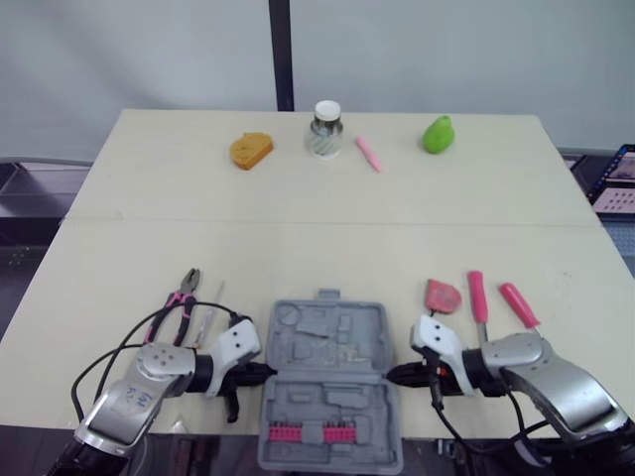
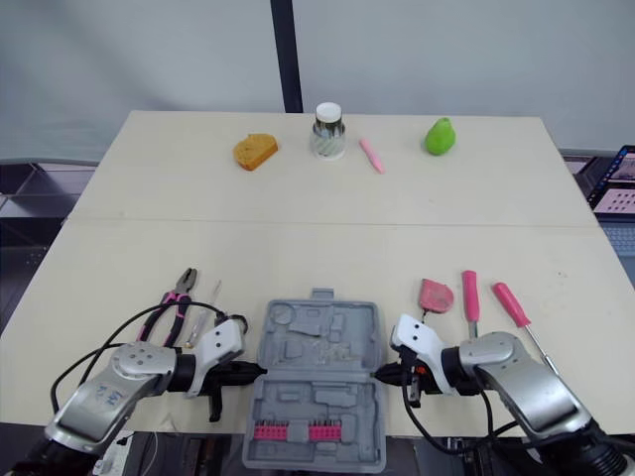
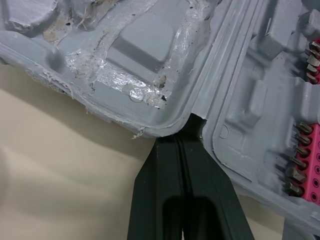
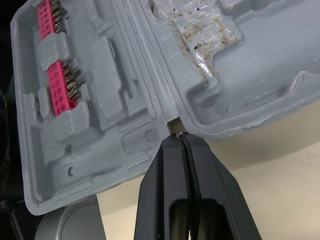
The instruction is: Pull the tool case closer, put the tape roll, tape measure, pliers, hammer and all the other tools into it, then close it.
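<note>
Head: open tool case (image 1: 330,382) at near edge of table (image 1: 327,198), left gripper (image 1: 260,372) and right gripper (image 1: 395,375) at its hinge ends. Pliers (image 1: 179,300) lie left, 2 pink-handled tools (image 1: 477,295) right.
Left wrist: jaws clenched, empty, tips on hinge.
Right wrist: same; pink bit rack (image 4: 57,85) inside.

Head stereo downward, wrist views near tool case (image 3: 150,45)
</note>
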